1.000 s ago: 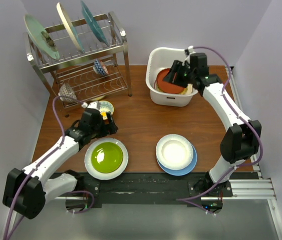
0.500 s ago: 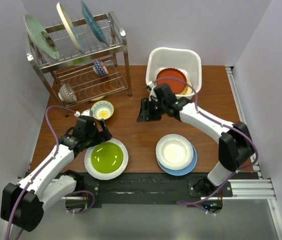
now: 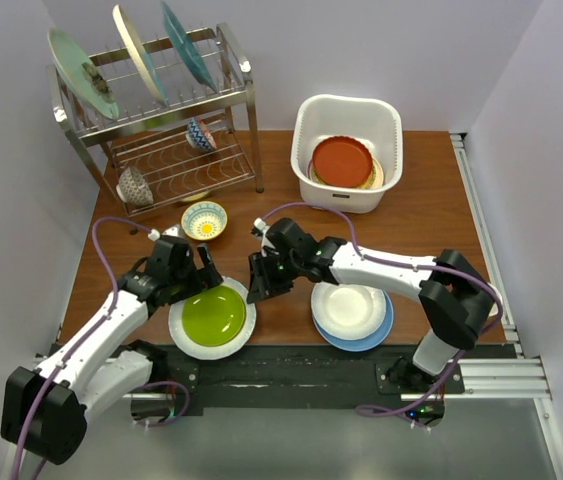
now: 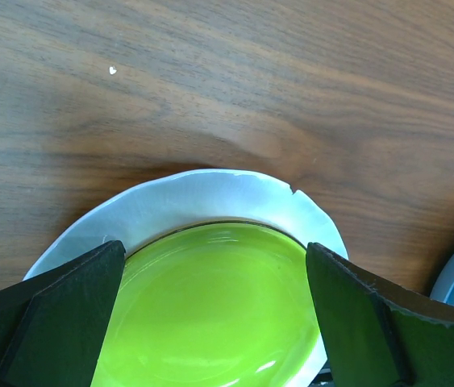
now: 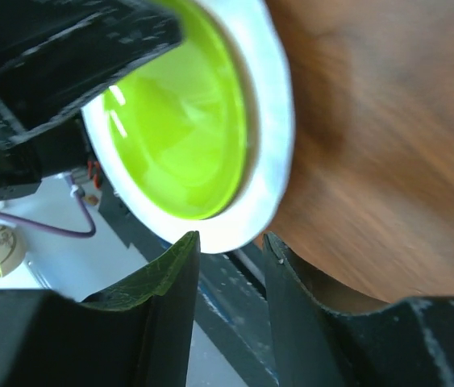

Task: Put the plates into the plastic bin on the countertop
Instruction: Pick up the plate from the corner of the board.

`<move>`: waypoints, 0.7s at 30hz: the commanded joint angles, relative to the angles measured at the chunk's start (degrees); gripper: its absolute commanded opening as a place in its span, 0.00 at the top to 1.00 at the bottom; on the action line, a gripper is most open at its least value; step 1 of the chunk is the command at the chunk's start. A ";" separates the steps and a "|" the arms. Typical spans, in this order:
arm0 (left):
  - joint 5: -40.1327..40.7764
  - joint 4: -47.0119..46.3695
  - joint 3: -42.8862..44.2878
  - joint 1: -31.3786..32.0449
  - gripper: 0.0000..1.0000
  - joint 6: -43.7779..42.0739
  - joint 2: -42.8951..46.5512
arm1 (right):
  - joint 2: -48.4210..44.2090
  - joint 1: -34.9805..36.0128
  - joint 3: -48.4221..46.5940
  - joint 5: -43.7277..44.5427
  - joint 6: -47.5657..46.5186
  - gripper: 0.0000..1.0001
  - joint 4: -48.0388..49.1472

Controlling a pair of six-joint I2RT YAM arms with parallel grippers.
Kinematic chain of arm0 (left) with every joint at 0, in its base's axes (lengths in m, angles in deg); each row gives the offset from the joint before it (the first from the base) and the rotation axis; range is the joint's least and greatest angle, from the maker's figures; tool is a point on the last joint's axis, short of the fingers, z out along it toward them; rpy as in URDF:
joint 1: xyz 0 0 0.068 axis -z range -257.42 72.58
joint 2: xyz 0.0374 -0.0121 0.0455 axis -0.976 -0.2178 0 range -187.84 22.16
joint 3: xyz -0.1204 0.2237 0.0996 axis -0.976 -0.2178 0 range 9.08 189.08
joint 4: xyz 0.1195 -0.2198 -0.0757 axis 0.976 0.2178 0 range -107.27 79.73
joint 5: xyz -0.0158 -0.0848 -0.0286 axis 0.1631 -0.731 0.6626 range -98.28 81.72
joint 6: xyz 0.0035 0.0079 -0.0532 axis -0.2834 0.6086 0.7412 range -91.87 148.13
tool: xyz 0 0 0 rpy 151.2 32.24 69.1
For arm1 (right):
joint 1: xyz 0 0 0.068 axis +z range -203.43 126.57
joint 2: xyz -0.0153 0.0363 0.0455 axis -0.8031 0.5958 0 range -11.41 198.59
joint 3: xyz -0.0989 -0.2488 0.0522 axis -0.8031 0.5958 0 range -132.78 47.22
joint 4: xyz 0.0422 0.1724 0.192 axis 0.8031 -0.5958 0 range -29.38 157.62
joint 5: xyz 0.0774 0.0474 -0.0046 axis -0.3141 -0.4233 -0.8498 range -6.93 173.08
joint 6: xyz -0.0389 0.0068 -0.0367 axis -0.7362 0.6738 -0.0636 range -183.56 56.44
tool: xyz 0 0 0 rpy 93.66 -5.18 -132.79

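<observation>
Lime green plate (image 3: 212, 316) up next, tabletop (image 3: 281, 215) 7 o'clock. Left claw (image 4: 209, 318) wide open over 10 o'clock rim, empty; right claw (image 5: 228, 258) half-narrowed, empty, 3 o'clock. Probably next: pinch rim, haul to plastic bin (image 3: 347, 99), 1 o'clock.

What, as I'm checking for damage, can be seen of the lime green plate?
The lime green plate is round, glossy and glass-like, with bright reflections and no crack showing. It lies flat, face up, at the left front of the table, on a larger white plate whose wavy rim has a small nick. The open left pincer hangs over its far-left edge; the right pincer, jaws apart, sits beside the right rim. Whether either touches it cannot be told.
</observation>
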 commanded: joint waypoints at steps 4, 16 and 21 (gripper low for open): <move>-1.38 -2.21 -0.70 0.65 0.01 -0.11 -1.52 | 3.21 4.86 -3.35 -0.38 3.28 0.61 4.10; -4.99 -4.32 -2.11 1.79 0.01 -0.19 -0.81 | 5.33 6.98 -2.83 3.66 4.00 0.62 4.19; -5.60 -4.32 -2.11 2.23 0.01 -0.28 -1.17 | 4.80 6.98 -3.71 5.15 3.03 0.62 1.47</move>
